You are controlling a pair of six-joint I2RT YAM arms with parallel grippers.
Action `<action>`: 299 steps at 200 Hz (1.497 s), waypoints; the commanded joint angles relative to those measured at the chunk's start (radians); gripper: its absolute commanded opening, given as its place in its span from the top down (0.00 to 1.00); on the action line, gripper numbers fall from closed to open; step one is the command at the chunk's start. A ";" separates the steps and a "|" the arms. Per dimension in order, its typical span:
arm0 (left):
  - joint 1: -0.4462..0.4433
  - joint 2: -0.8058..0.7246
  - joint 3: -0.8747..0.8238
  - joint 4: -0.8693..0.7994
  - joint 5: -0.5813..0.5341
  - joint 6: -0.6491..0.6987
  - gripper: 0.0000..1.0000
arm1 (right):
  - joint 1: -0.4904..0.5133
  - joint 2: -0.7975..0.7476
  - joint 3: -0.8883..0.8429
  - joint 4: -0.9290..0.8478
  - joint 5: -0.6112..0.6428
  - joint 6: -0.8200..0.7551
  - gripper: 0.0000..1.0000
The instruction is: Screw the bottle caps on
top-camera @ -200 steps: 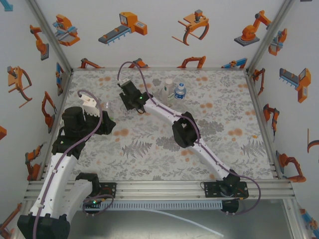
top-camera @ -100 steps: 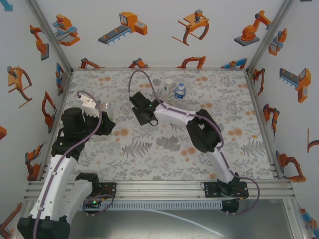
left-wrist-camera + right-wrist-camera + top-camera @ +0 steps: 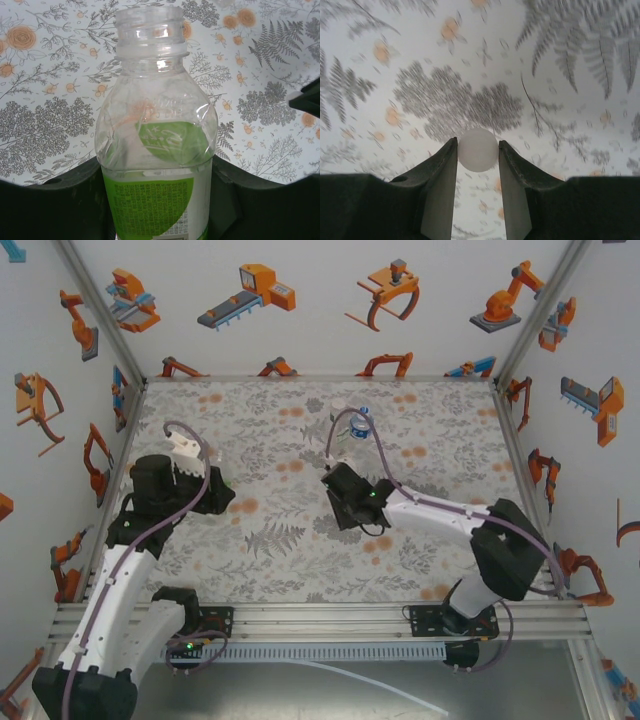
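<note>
My left gripper [image 3: 157, 200] is shut on the green-labelled bottle [image 3: 160, 150], its dark fingers [image 3: 60, 200] pressing both sides of the label. The bottle's threaded neck [image 3: 149, 25] is bare, with no cap on it. From above, the left gripper [image 3: 218, 492] sits at the table's left. My right gripper [image 3: 478, 150] is shut on a small white bottle cap [image 3: 478, 149], pinched between the fingertips above the floral cloth. From above, the right gripper [image 3: 335, 502] hangs near the table's middle. Two more bottles stand at the back: a clear one [image 3: 340, 412] and a blue-labelled one [image 3: 361, 424].
The floral tablecloth [image 3: 280, 540] covers the table, closed in by white walls on the left, back and right. The right arm's cable [image 3: 372, 445] loops in front of the two back bottles. A dark shape [image 3: 306, 97] pokes in at the right edge of the left wrist view.
The right arm has swung from the back left, near the left gripper, toward the middle of the table and nearer to me, cap still held. The left arm has barely moved.
</note>
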 commanded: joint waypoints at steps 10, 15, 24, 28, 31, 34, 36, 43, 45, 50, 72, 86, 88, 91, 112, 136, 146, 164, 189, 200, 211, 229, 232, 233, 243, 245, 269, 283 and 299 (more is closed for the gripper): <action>-0.019 0.005 0.012 -0.011 -0.022 0.035 0.92 | 0.005 -0.122 -0.120 0.024 0.049 0.089 0.65; -0.022 0.006 0.013 -0.011 -0.025 0.037 0.92 | 0.005 -0.134 -0.140 0.034 0.047 0.098 0.65; -0.026 0.008 0.013 -0.012 -0.028 0.040 0.92 | 0.005 -0.150 -0.176 0.051 0.037 0.115 0.64; -0.028 0.007 0.013 -0.012 -0.027 0.042 0.92 | 0.005 -0.156 -0.189 0.057 0.032 0.121 0.64; -0.030 0.007 0.013 -0.012 -0.027 0.043 0.92 | 0.005 -0.159 -0.197 0.061 0.030 0.126 0.64; -0.032 0.008 0.013 -0.012 -0.028 0.043 0.92 | 0.005 -0.161 -0.205 0.064 0.028 0.130 0.64; -0.033 0.008 0.013 -0.012 -0.028 0.045 0.92 | 0.005 -0.163 -0.211 0.066 0.027 0.132 0.64; -0.039 0.005 0.012 -0.012 -0.026 0.048 0.92 | 0.005 -0.169 -0.227 0.072 0.025 0.142 0.63; -0.041 0.005 0.012 -0.011 -0.027 0.048 0.92 | 0.005 -0.169 -0.232 0.073 0.027 0.144 0.63; -0.046 0.003 0.010 -0.010 -0.025 0.050 0.92 | 0.005 -0.175 -0.242 0.077 0.027 0.149 0.63; -0.071 -0.004 0.008 -0.007 -0.023 0.058 0.91 | 0.005 -0.191 -0.266 0.072 0.030 0.156 0.60; -0.085 -0.007 0.004 0.000 -0.008 0.066 0.91 | 0.005 -0.200 -0.261 0.046 0.029 0.157 0.58; -0.086 -0.007 0.003 0.001 -0.004 0.068 0.91 | 0.005 -0.201 -0.259 0.042 0.029 0.157 0.57; -0.088 -0.007 0.003 0.004 0.002 0.068 0.91 | 0.005 -0.204 -0.257 0.035 0.027 0.156 0.56; -0.100 -0.013 -0.005 0.022 0.045 0.077 0.92 | 0.006 -0.218 -0.237 -0.011 0.027 0.156 0.52; -0.109 -0.027 -0.015 0.042 0.087 0.078 0.91 | 0.006 -0.217 -0.199 -0.079 0.021 0.180 0.50; -0.114 -0.034 -0.020 0.049 0.097 0.080 0.91 | 0.005 -0.206 -0.176 -0.111 0.014 0.184 0.51; -0.121 -0.044 -0.022 0.052 0.101 0.083 0.91 | 0.005 -0.192 -0.149 -0.147 -0.007 0.184 0.50; -0.128 -0.047 -0.025 0.049 0.092 0.085 0.91 | 0.005 -0.173 -0.124 -0.188 -0.004 0.212 0.48; -0.131 -0.046 -0.022 0.049 0.090 0.087 0.91 | 0.005 -0.164 -0.112 -0.198 -0.008 0.221 0.48; -0.132 -0.044 -0.023 0.049 0.091 0.087 0.91 | 0.005 -0.154 -0.104 -0.203 -0.014 0.231 0.48; -0.133 -0.042 -0.022 0.049 0.091 0.089 0.91 | 0.004 -0.147 -0.104 -0.197 -0.015 0.246 0.49; -0.133 -0.040 -0.022 0.049 0.092 0.089 0.91 | 0.002 -0.145 -0.105 -0.194 -0.014 0.249 0.49; -0.133 -0.041 -0.022 0.049 0.093 0.090 0.91 | 0.002 -0.144 -0.106 -0.193 -0.014 0.251 0.49; -0.133 -0.039 -0.022 0.049 0.094 0.089 0.91 | -0.007 -0.140 -0.113 -0.183 -0.022 0.255 0.50; -0.132 -0.037 -0.022 0.049 0.094 0.089 0.91 | -0.010 -0.138 -0.113 -0.181 -0.024 0.256 0.50; -0.135 -0.036 -0.022 0.049 0.098 0.090 0.91 | -0.029 -0.119 -0.118 -0.165 -0.049 0.254 0.52; -0.135 -0.036 -0.022 0.049 0.099 0.090 0.91 | -0.031 -0.110 -0.119 -0.156 -0.057 0.246 0.54; -0.136 -0.034 -0.022 0.049 0.098 0.091 0.91 | -0.035 -0.098 -0.118 -0.154 -0.058 0.244 0.54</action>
